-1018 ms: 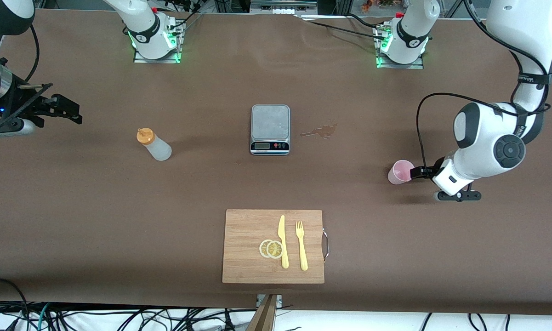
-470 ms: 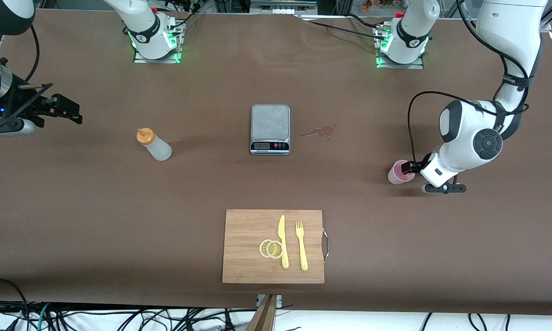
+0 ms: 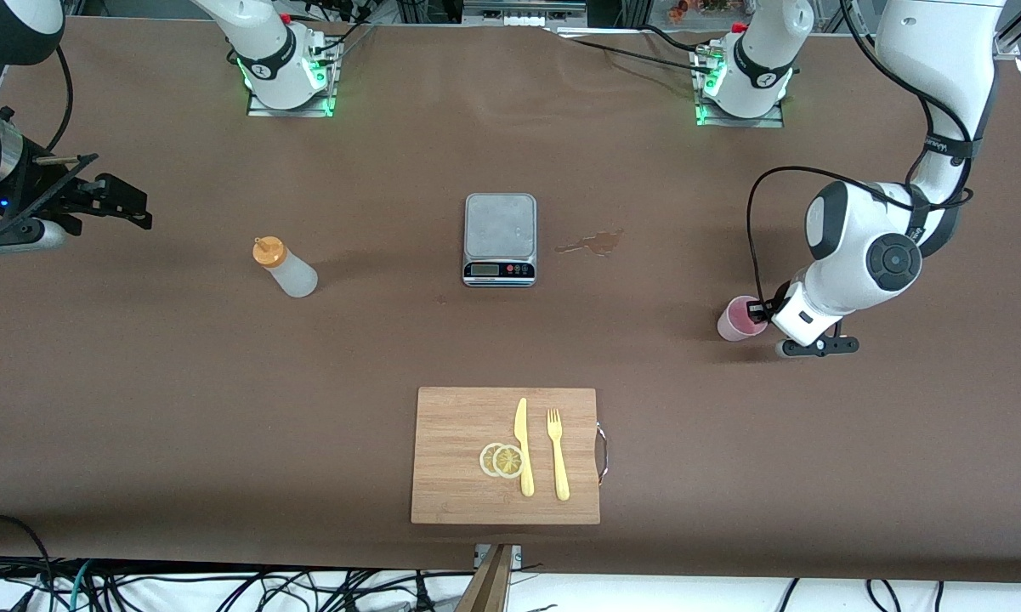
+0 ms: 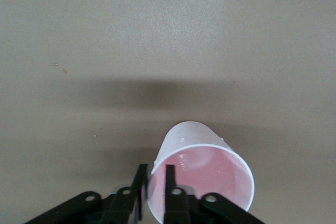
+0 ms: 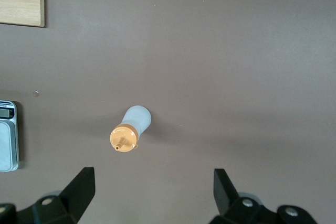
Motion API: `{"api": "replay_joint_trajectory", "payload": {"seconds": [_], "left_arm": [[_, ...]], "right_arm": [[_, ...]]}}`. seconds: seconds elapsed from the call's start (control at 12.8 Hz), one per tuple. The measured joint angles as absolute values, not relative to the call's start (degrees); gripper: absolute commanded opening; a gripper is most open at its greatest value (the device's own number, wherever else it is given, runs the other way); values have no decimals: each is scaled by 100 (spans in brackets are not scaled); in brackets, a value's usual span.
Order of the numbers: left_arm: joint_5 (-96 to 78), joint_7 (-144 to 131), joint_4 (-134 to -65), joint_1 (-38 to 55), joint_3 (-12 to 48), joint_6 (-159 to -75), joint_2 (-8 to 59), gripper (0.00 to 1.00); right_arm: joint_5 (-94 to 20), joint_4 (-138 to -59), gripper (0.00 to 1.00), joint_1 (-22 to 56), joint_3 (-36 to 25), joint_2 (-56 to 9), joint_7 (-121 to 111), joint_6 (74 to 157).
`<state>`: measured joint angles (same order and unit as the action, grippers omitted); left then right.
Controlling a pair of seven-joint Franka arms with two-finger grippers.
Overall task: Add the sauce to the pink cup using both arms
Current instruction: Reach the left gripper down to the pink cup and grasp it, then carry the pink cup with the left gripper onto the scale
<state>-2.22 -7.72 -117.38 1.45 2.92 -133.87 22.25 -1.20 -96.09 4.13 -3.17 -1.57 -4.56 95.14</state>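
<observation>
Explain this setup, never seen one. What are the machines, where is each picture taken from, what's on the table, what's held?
Two white robot arms are bolted along one table edge. One picture looks down from across the table; the other two come from cameras on each arm's wrist.

The left gripper is at the pink cup, toward the left arm's end of the table. Its wrist camera shows the fingers closed on the cup's rim, one inside, one outside.

The right gripper waits open in the air; its camera looks down on the sauce bottle, which stands untouched.

Also there: a kitchen scale, a small spill beside it, and a cutting board with lemon slices, a knife and a fork.
</observation>
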Motion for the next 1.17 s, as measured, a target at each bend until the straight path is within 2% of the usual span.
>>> {"api": "replay_joint_trajectory", "payload": {"seconds": [0.23,0.47,0.78,1.17], "left_arm": [[-222,-772,-11695,149,292,-13394,2197,0],[-306,-791,-11324,444,329,-13114,2104,0],[-867,-912,-10651,1442,380,-12415,2004,0],[-915,-2677,-10538,3137,416,-12375,2010,0]], "right_arm": [[-121,-9609,100,437,-279,-159,-455,9514],[-121,-9608,100,474,-247,-159,-452,9514],[-121,-9608,100,472,-249,-159,-452,9514],[-121,-9608,100,472,-250,-159,-452,9514]]}}
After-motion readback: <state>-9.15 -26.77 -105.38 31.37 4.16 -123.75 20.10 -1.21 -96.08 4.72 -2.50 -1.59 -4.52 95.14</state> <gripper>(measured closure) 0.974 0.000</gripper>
